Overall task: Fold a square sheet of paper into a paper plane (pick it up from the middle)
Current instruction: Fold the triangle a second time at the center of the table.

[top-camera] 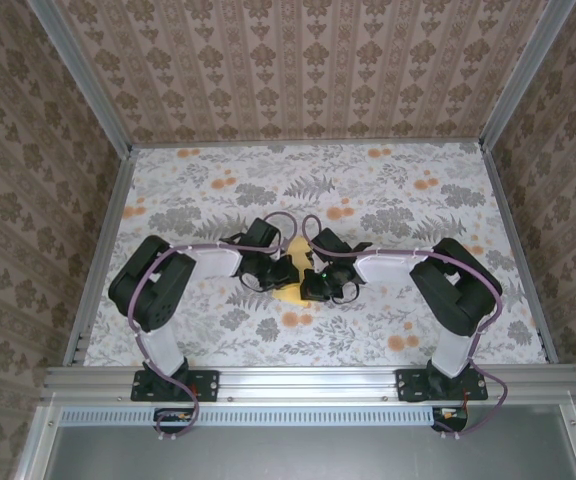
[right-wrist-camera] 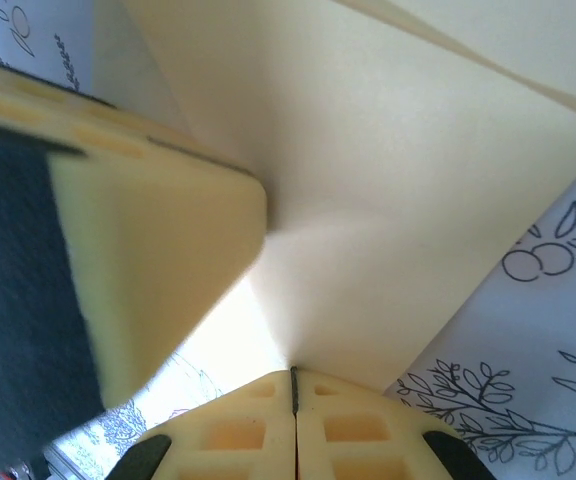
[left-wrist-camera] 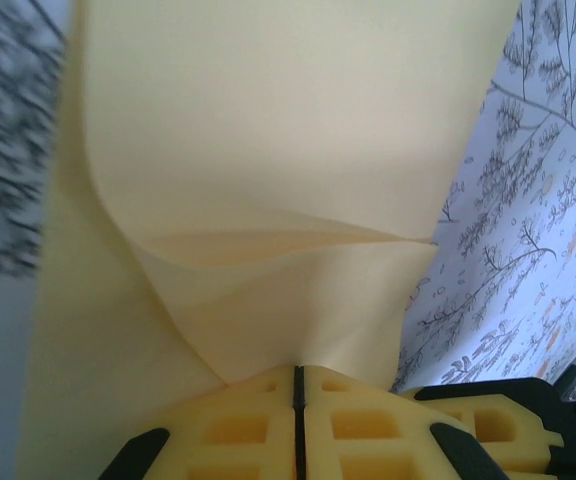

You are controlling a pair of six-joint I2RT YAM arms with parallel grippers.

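The square sheet of paper is pale yellow and lies between both grippers on the middle of the table. Folded layers of this sheet meet at a curved crease in the left wrist view, and my left gripper is shut on its lower edge. My right gripper is shut on another edge of the sheet. In the top view the left gripper and right gripper almost touch. A yellow left finger shows close in the right wrist view. I cannot tell whether the paper has the paper plane's shape.
A floral cloth with orange blotches covers the table. Aluminium rails frame the near edge and sides, and wallpapered walls close in the back and both sides.
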